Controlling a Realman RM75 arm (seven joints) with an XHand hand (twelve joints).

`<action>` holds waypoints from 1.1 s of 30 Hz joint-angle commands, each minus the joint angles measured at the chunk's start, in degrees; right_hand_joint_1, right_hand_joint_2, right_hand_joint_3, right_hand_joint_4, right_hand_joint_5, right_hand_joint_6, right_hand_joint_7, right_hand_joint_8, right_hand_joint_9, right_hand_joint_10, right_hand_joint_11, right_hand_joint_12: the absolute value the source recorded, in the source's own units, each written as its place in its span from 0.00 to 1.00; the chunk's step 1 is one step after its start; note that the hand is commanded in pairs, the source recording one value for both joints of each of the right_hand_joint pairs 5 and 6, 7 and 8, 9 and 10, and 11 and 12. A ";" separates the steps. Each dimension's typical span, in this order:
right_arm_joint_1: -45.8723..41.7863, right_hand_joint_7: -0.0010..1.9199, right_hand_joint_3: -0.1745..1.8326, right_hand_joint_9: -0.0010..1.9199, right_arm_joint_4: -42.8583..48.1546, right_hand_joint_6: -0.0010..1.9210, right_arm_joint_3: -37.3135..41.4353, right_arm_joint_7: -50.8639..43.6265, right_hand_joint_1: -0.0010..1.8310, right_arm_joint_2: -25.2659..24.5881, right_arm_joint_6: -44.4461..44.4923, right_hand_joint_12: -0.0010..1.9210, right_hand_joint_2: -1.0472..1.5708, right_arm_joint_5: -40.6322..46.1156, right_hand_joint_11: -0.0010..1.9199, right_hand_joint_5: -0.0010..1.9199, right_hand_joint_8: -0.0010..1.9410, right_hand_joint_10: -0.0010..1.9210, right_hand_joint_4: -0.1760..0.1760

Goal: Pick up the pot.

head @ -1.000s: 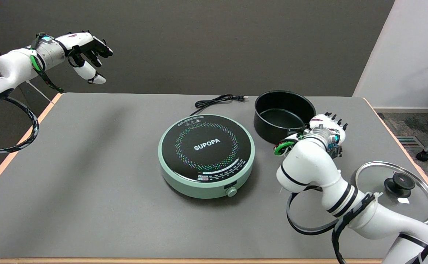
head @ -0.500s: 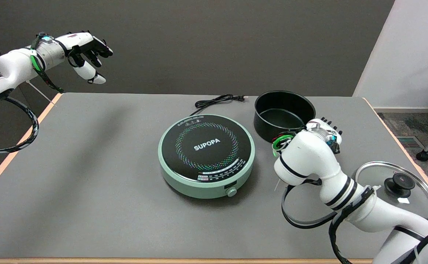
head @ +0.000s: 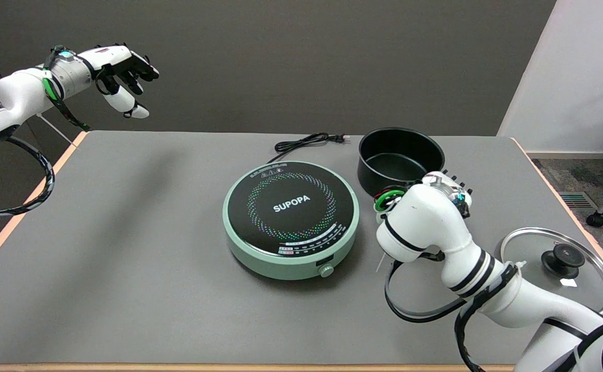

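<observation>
Tabletop scene, described from the near edge outward. One grey table (head: 126, 258) carries all the items. Nearest, at right, lies one glass lid (head: 559, 268) with a black knob, flat and well apart from the pot. One white right arm (head: 435, 232) rises from the lower right; its right hand (head: 448, 187) sits at the near rim of the pot, mostly hidden behind the wrist, so whether the fingers are spread or closing on anything cannot be told. At centre stands one green-rimmed induction cooker (head: 291, 219), with one black power cord (head: 306, 140) coiled behind it. One black pot (head: 400, 157), open and empty, stands upright on the table just right of the cooker. Handling judgement: the pot is probably rigid metal, moderately heavy, with smooth coated walls likely to slip; no handle is visible, so the rim is the likely hold, pinched across the wall.
</observation>
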 commanded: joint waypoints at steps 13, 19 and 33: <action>-0.40 0.73 0.31 0.73 -0.50 0.73 -1.04 -1.38 0.61 -2.06 1.07 0.73 0.67 0.49 0.73 0.73 0.73 0.73 0.32; -0.21 0.86 0.24 0.86 -1.20 0.86 -0.75 -2.21 0.62 -1.50 0.20 0.86 0.82 0.49 0.86 0.86 0.85 0.86 0.33; -0.71 0.84 0.61 0.84 -1.16 0.84 -0.48 -1.65 0.58 -0.19 -1.19 0.84 0.91 0.49 0.84 0.84 0.83 0.84 0.16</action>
